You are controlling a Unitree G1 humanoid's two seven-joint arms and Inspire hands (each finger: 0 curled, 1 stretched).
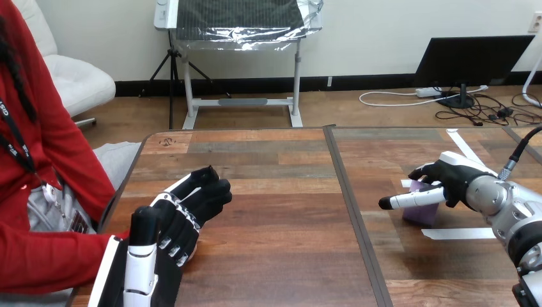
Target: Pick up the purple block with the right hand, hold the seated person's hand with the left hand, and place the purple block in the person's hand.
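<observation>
Gripping the purple block, the right hand sits well to the right of the dark seam that splits the worktop. Its fingers curl over the block's far side and the thumb lies across the near face, so the block is pinched between them. The block appears to rest on the worktop, just beside a strip of white tape, and is not yet lifted. That wrap from above looks chosen so the block can be raised straight up and carried across the seam.

Well to the left of the seam, the left hand is held well above the worktop near its edge, where the person's red sleeve reaches in. Whatever lies beneath the hand is hidden, so I cannot tell whether it is clasping the person's hand or empty. Its place there likely serves to steady the receiving palm. By my reading the pickup is under way, and the handover remains to be done.
</observation>
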